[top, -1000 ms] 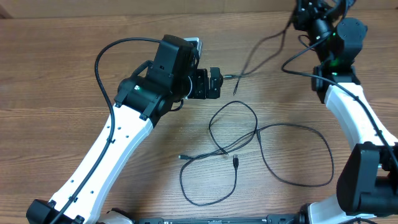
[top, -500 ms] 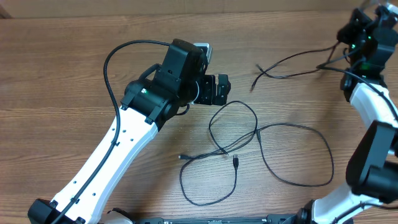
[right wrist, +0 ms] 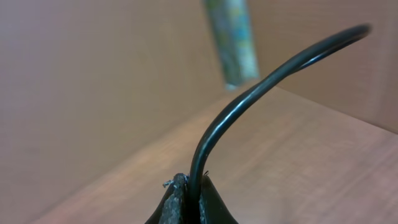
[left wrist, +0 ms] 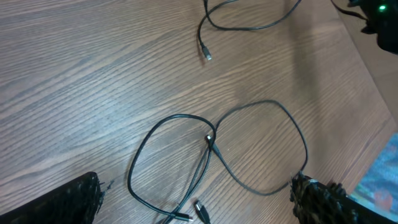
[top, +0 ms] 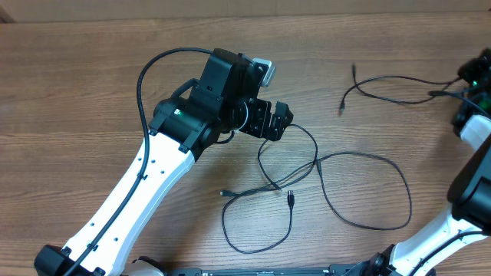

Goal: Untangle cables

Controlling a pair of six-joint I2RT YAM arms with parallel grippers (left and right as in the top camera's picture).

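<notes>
Two thin black cables (top: 360,192) lie crossed in loose loops in the middle of the wooden table, with their plug ends (top: 291,199) near the front. My left gripper (top: 275,121) hovers wide open over the upper loop. In the left wrist view its fingers (left wrist: 69,202) flank the crossing (left wrist: 210,140) without touching it. A third cable (top: 387,80) lies apart at the back right and runs to my right gripper (top: 469,86) at the table's right edge. The right wrist view shows that gripper (right wrist: 189,200) shut on this cable (right wrist: 249,93).
The left arm's thick black hose (top: 146,77) arcs over the table's left half. The table's right edge (left wrist: 376,124) shows in the left wrist view. The separated cable's plug (left wrist: 206,55) rests on bare wood.
My right gripper has swung right to the table edge, dragging its cable away from the left gripper and the loops. The left gripper has shifted slightly right and forward over the upper loop.
</notes>
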